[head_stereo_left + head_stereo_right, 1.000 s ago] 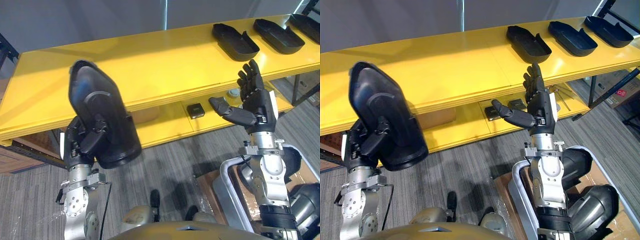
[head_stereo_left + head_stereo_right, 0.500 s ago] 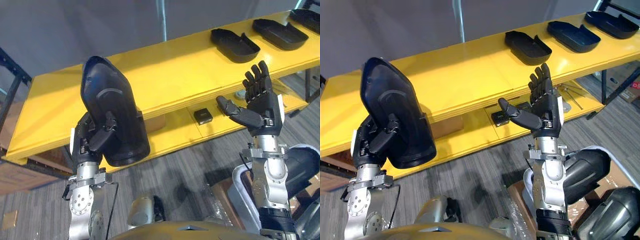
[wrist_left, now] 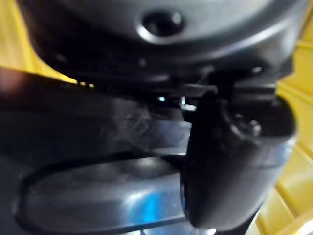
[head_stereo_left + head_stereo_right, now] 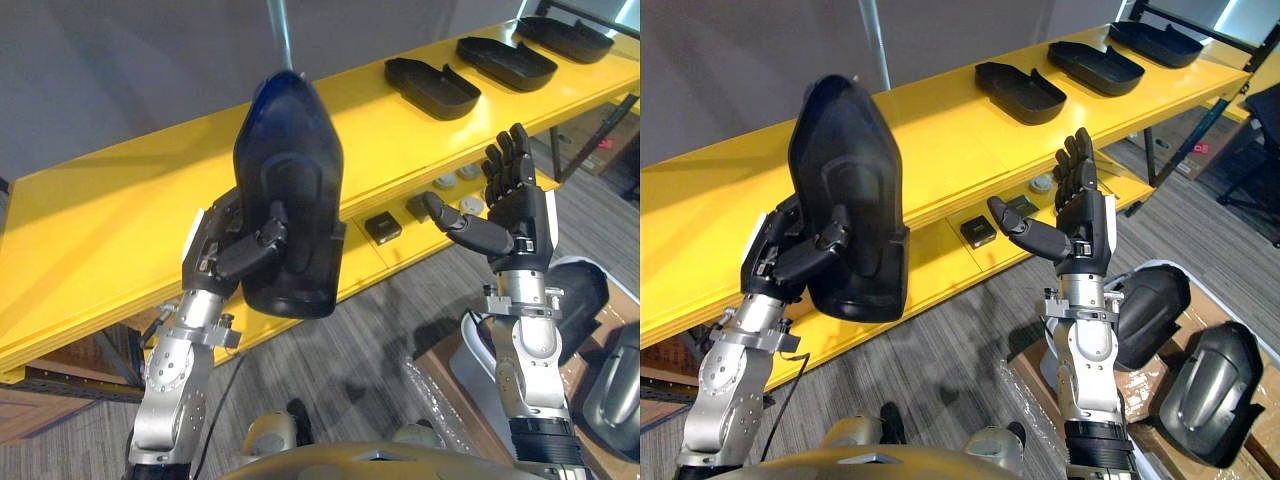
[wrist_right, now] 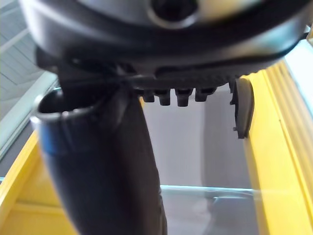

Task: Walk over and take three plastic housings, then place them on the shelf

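Observation:
My left hand (image 4: 222, 250) is shut on a black plastic housing (image 4: 290, 200) and holds it upright, narrow end up, in front of the yellow shelf (image 4: 110, 215). In the left wrist view my thumb (image 3: 230, 161) presses on the housing's glossy surface (image 3: 93, 196). Three more black housings (image 4: 432, 87), (image 4: 506, 62), (image 4: 565, 38) lie in a row on the shelf top at the far right. My right hand (image 4: 512, 210) is raised, palm facing left, open and holding nothing, below the shelf's front edge.
The lower yellow shelf holds a small black box (image 4: 381, 228) and a few small round parts (image 4: 455, 178). Cardboard boxes on the grey floor at lower right hold further dark housings (image 4: 1150, 315), (image 4: 1208, 392). A grey wall stands behind the shelf.
The camera has moved, shifting the shelf leftward in view. My left hand has raised the housing higher and closer to the shelf's middle. The right hand stays open.

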Available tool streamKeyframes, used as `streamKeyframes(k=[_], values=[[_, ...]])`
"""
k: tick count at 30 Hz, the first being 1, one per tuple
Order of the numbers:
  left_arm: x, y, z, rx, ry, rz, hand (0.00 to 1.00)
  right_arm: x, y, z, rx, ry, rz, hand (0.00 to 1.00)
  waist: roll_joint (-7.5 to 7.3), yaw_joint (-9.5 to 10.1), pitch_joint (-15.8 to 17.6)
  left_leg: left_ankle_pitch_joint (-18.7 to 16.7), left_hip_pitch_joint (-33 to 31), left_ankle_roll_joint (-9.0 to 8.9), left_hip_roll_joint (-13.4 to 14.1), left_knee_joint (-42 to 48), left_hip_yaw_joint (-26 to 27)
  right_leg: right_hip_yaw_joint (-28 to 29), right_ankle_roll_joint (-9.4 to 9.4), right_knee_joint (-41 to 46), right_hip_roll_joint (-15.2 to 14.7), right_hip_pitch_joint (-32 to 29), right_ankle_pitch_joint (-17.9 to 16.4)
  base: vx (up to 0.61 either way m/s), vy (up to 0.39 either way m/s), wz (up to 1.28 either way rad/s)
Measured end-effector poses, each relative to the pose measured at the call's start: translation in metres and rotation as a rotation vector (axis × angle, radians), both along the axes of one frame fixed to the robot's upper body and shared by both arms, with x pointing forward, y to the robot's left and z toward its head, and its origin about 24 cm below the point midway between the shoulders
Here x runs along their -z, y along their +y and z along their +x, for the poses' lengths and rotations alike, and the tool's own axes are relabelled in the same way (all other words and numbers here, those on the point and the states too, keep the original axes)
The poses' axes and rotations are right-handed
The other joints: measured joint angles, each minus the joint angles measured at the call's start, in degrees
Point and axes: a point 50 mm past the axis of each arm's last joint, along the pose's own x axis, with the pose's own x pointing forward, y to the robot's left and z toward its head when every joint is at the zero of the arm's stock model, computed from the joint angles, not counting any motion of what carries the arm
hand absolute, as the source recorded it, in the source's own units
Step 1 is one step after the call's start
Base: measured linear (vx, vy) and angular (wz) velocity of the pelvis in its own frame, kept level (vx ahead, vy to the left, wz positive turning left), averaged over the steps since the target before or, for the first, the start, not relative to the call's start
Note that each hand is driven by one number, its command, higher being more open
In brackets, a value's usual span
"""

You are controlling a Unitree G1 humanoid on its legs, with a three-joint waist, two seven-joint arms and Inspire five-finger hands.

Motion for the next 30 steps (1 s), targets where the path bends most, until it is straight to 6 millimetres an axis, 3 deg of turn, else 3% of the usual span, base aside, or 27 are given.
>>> streamKeyframes(k=[5,9,13,19,27,30], values=[[-0.006,-0.007,0.014,-0.015,0.027,-0.016,0.0,0.011,-0.004,-0.005,0.021,0.08,0.008,1.0,0.63,-2.33,-0.4,0.9,-0.2,-0.96,2.3,-0.1,2.1,2.1,0.22,-0.7,2.4,-2.0,0.4,-0.02,-0.051,-0.3],[-0.012,0.002,0.04,-0.141,0.037,-0.033,0.0,0.014,-0.006,-0.01,0.02,0.109,0.01,1.0,0.73,-3.62,-0.4,2.1,0.1,-1.5,3.8,-1.4,3.4,3.5,0.2,-1.8,4.2,-3.0,1.6,0.02,-0.056,-0.25],[-0.028,0.028,0.076,-0.381,0.034,-0.07,0.0,0.014,0.0,-0.01,-0.029,0.115,0.012,1.0,0.74,-5.36,-0.4,4.1,0.5,-1.62,3.5,-4.6,4.7,4.7,-0.22,-1.6,4.7,-5.0,2.0,0.0,-0.015,-0.12],[-0.043,0.067,0.105,-0.633,0.062,-0.084,0.0,0.023,0.016,-0.012,-0.127,0.16,0.001,1.0,0.89,-6.99,-0.3,6.7,2.5,-1.7,2.5,-9.5,6.0,5.8,-0.35,-1.5,4.9,-5.8,2.1,-0.01,-0.004,-0.09],[-0.083,0.082,0.131,-0.702,0.036,-0.108,0.0,0.032,0.034,-0.014,-0.217,0.204,-0.007,1.0,2.4,-7.77,1.1,9.1,3.3,-1.3,1.4,-13.2,6.8,7.0,-0.44,0.1,4.6,-7.8,1.8,-0.01,0.011,-0.03],[-0.084,0.097,0.14,-0.753,0.11,-0.107,0.0,0.037,0.04,-0.015,-0.242,0.239,-0.001,1.0,3.03,-8.81,2.4,10.3,4.2,-1.37,1.2,-15.3,7.0,7.3,-0.63,0.6,4.8,-8.2,1.5,-0.04,0.009,-0.03]])
